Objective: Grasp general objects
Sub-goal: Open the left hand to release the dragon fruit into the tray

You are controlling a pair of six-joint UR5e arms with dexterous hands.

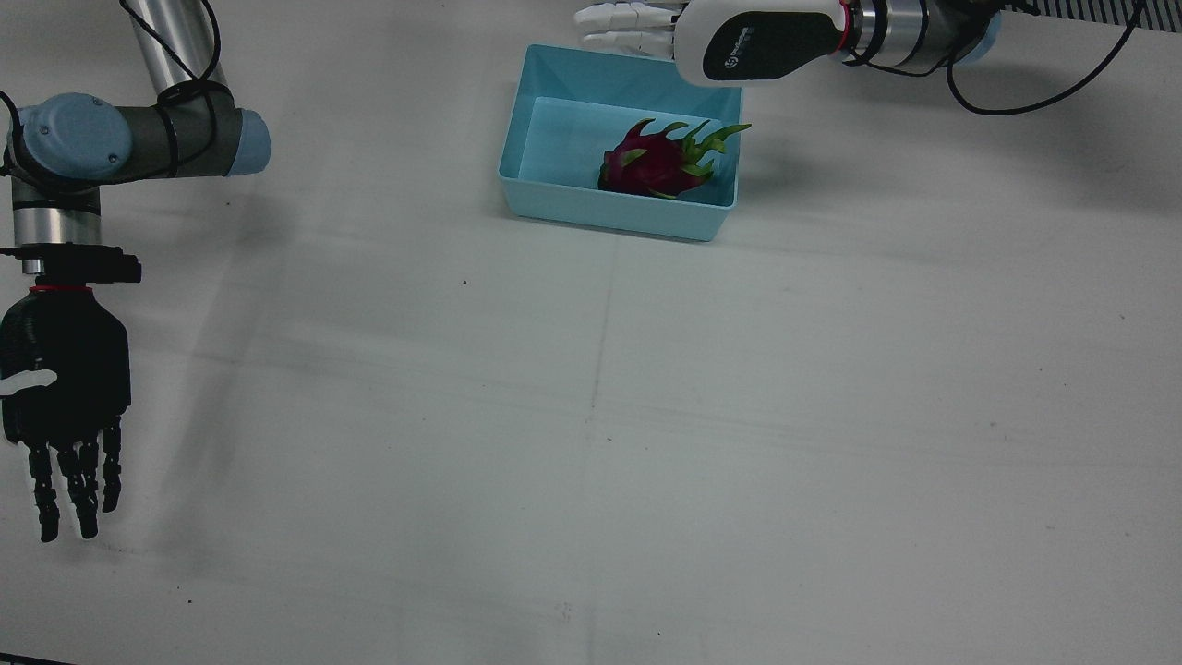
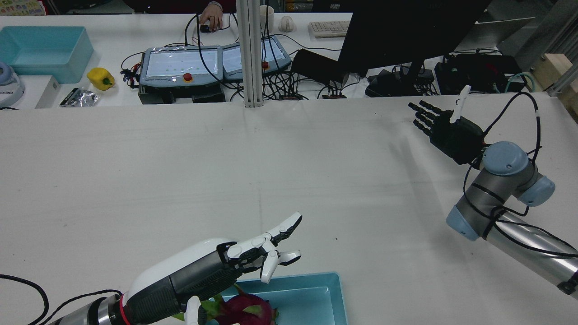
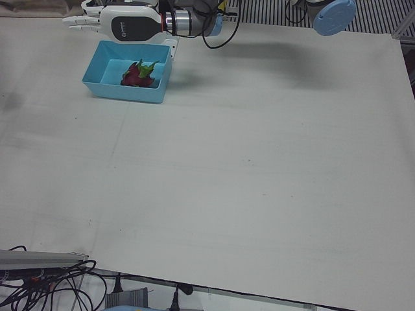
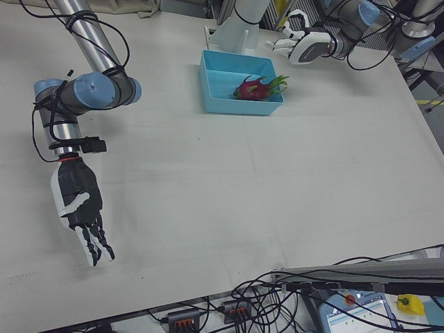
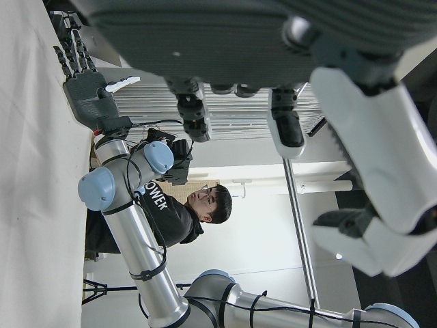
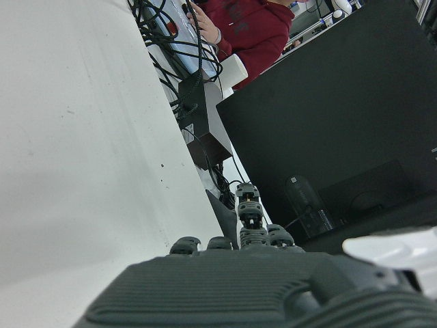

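A red dragon fruit (image 1: 657,162) with green scales lies in the right half of a light blue bin (image 1: 540,203) near the robot's side of the table; it also shows in the rear view (image 2: 246,310), the left-front view (image 3: 138,74) and the right-front view (image 4: 258,88). My white left hand (image 1: 729,37) hovers above the bin's rear rim, open and empty, fingers spread (image 2: 235,259). My black right hand (image 1: 63,406) hangs open and empty above bare table far from the bin (image 2: 447,128).
The white table (image 1: 646,443) stretches wide around the bin. Beyond its far edge in the rear view stand control pendants (image 2: 180,63), cables, a monitor (image 2: 406,31), a second blue bin (image 2: 43,49) and a yellow pepper (image 2: 100,77).
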